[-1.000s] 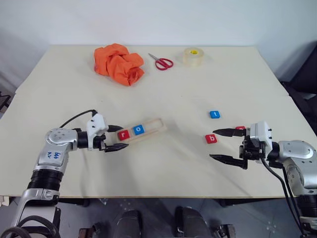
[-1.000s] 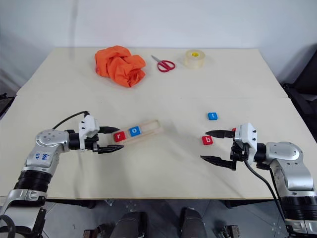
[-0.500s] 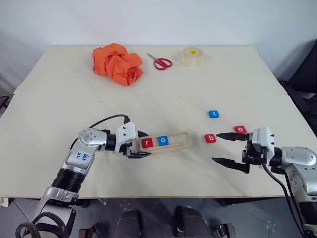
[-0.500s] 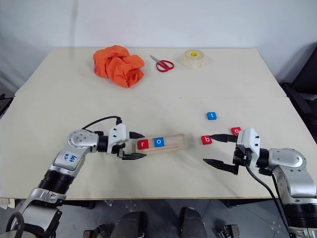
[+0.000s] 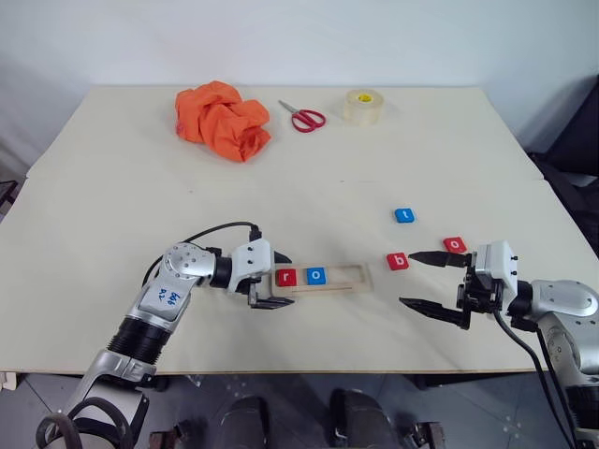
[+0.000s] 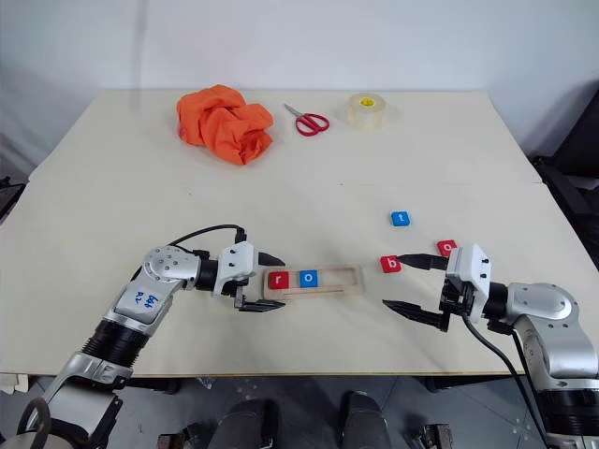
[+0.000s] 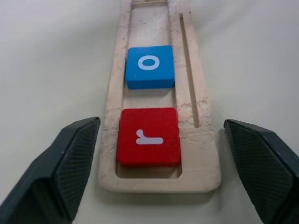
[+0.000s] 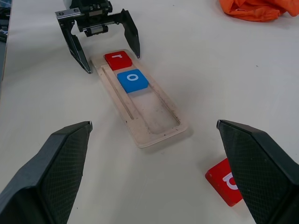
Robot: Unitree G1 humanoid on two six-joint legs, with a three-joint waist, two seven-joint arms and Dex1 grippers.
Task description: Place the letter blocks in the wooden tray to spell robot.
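Two letter blocks already sit in the wooden tray (image 5: 320, 278): the red r block (image 5: 286, 277) at its left end and the blue o block (image 5: 315, 276) a small gap away from it, with the rest of the groove bare. The tray lies flat on the worktop (image 5: 299, 168), near the front edge and a little left of centre. The left tool (image 5: 274, 280) has its two black fingers apart, one on each side of the tray's left end, not clamped on it. Whether the fingers touch the wood I cannot tell.

Level with the tray on the right side, the right tool (image 5: 427, 280) hovers with its fingers spread wide and nothing between them. The red b block (image 5: 398, 261) lies just beyond its upper finger, the red o block (image 5: 454, 244) a little further right, and the blue t block (image 5: 404, 215) further back still.

By my reading, the step in hand is steadying or squaring the tray so the third letter can go in. The next move calls for the right tool to drop onto the b, close on its edges, and set it upright-reading beside the blue o.

Far across the worktop lie an orange cloth (image 5: 223, 119), red-handled scissors (image 5: 305, 117) and a roll of tape (image 5: 362, 106).

The left wrist view shows a thin second slot running along the tray beside the groove, which the head views barely resolve. The right wrist view shows the bare stretch of groove and the b lying close to the tray's free end.
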